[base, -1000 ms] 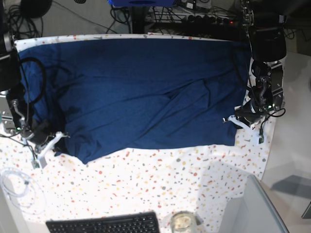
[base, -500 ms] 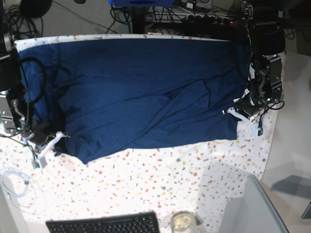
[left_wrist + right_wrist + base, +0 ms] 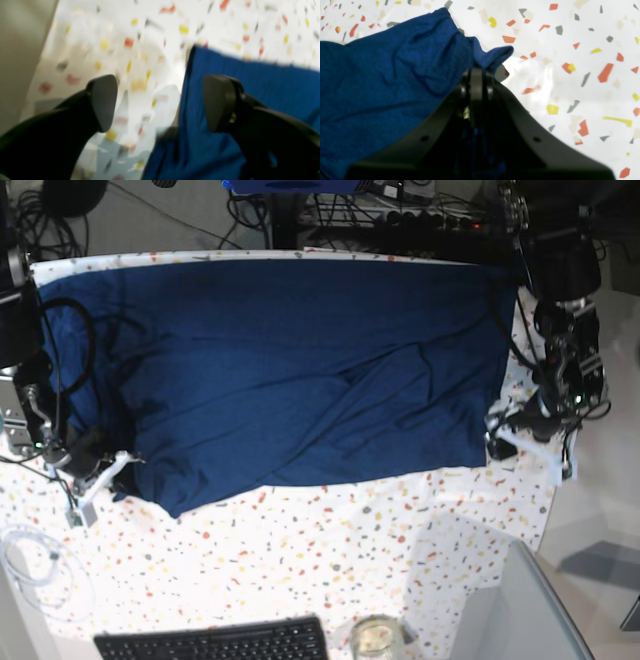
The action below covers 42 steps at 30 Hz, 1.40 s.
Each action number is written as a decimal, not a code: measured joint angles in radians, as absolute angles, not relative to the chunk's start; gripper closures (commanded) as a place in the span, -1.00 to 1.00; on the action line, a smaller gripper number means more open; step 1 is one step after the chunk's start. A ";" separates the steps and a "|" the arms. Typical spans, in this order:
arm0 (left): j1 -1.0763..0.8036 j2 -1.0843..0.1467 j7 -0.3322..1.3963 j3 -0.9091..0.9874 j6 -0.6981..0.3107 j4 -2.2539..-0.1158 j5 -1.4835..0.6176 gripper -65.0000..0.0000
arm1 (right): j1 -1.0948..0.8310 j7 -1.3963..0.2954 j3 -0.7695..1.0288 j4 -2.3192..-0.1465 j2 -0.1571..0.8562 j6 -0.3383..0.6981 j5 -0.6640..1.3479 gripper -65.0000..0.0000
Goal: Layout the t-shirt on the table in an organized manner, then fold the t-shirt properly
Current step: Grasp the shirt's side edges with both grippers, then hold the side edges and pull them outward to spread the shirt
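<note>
Nearest you in the base view, a keyboard and a jar sit on the table; no lettering on either is readable, and the shirt carries no print or label that shows.

Moving up, the shirt lies spread across the table's far half, creased through the middle, with its hem corner bunched at 8 o'clock.

Your right gripper has its jaws pinched tight on that corner, a fold of cloth poking out past the tips.

Over at 3 o'clock, your left gripper stands wide apart and holds nothing, straddling the shirt's edge, one finger over cloth, one over bare table.

This looks like thin, limp, light knit. It will likely sag and drag, so take corners and hems, and pull both sides evenly.
</note>
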State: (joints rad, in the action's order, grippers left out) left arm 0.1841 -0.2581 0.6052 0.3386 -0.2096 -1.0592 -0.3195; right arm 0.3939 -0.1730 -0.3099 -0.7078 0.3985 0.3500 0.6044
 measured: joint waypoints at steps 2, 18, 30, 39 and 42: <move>0.245 -0.253 0.604 0.334 -0.216 -0.992 -0.323 -0.57 | 0.395 -0.173 -0.310 -0.708 0.398 0.350 0.604 1.00; 0.413 -0.254 0.457 0.201 -0.223 -0.640 -0.336 -0.38 | 0.396 -0.171 -0.310 -0.708 0.398 0.350 0.603 1.00; 0.422 -0.249 0.466 0.201 -0.211 -0.635 -0.324 1.00 | 0.397 -0.170 -0.310 -0.708 0.399 0.350 0.602 1.00; 0.514 -0.252 0.479 0.199 -0.212 -0.679 -0.322 1.00 | 0.429 -0.170 -0.311 -0.708 0.399 0.350 0.602 1.00; 0.525 -0.250 0.481 0.199 -0.212 -0.680 -0.321 1.00 | 0.432 -0.170 -0.311 -0.708 0.400 0.350 0.602 1.00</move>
State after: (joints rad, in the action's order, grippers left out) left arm 0.5255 -0.2504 0.4812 0.1993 -0.2123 -0.6796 -0.3214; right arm 0.4316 -0.1699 -0.3107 -0.7078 0.4004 0.3500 0.6018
